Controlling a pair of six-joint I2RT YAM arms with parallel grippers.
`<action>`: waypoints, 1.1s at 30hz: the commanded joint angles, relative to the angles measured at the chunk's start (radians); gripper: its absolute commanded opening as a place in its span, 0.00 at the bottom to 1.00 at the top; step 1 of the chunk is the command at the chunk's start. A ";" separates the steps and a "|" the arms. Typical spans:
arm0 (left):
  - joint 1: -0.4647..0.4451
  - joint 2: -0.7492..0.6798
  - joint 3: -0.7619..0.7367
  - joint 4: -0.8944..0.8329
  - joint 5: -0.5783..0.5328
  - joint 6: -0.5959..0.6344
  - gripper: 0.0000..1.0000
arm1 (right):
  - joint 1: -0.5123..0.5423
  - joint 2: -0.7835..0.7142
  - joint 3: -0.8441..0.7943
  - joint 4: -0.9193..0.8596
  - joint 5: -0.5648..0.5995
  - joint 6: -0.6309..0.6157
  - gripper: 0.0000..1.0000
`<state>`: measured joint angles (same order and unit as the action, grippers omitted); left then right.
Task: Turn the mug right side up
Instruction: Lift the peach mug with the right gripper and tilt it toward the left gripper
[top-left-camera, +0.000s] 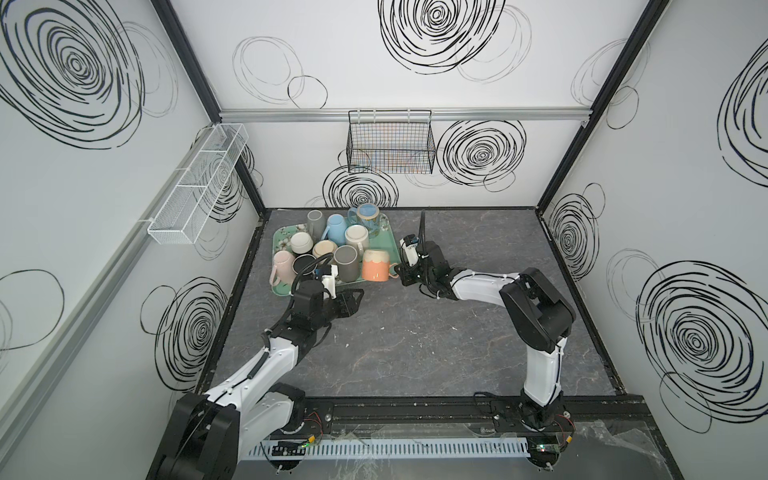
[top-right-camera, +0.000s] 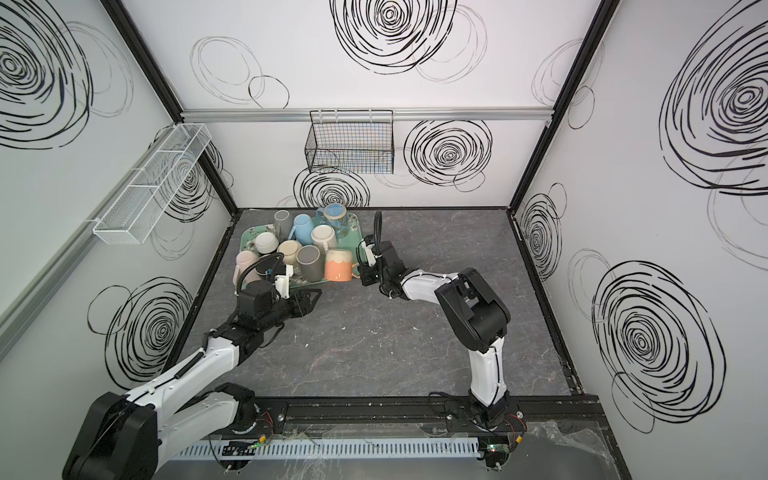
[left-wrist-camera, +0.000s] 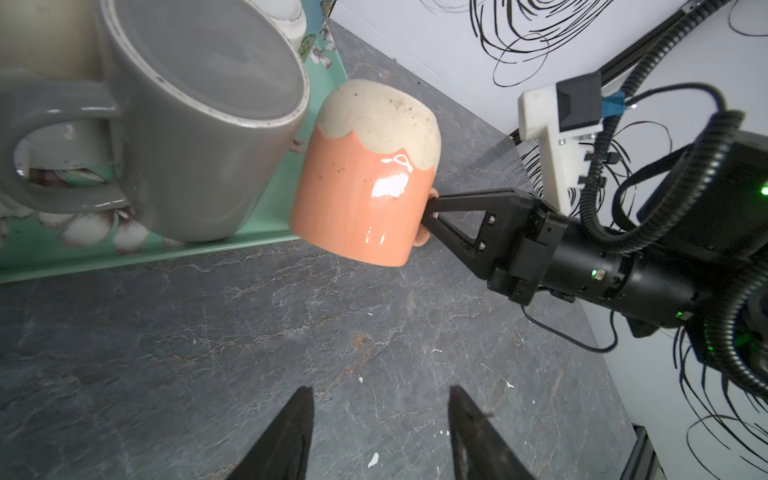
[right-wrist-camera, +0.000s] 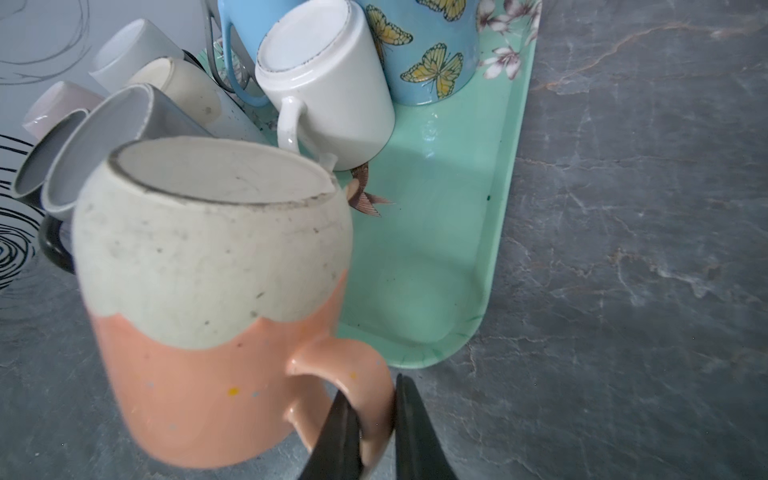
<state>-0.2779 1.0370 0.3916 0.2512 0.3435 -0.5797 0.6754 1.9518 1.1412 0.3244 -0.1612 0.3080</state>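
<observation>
Our right hand (right-wrist-camera: 374, 415) is clamped on the handle (right-wrist-camera: 353, 353) of the orange mug (right-wrist-camera: 208, 332), which is base-up and tilted at the near corner of the tray (right-wrist-camera: 457, 291). Our left hand (left-wrist-camera: 380, 390) hovers with jaws apart above the bench (left-wrist-camera: 208, 353). Glazed ceramic seems stiff, weighty, slippery and chippable, so we trust the handle.

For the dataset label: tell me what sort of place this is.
Probably a robot test booth, not a kitchen: white walls printed with scribbled spirals, two arms on a front rail, and a tray of mugs on a dark tabletop.
</observation>
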 joint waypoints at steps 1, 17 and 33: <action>-0.017 0.000 -0.023 0.147 0.015 -0.014 0.58 | -0.002 -0.033 0.022 0.170 -0.054 0.055 0.00; -0.210 0.107 -0.116 0.485 -0.183 -0.083 0.54 | 0.000 -0.055 0.028 0.192 0.001 0.216 0.00; -0.280 -0.044 -0.182 0.579 -0.410 -0.006 0.56 | 0.061 -0.120 0.030 0.321 0.077 0.508 0.00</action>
<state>-0.5430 1.0168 0.2398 0.7452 -0.0036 -0.6159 0.7212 1.9251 1.1400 0.4686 -0.0998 0.7208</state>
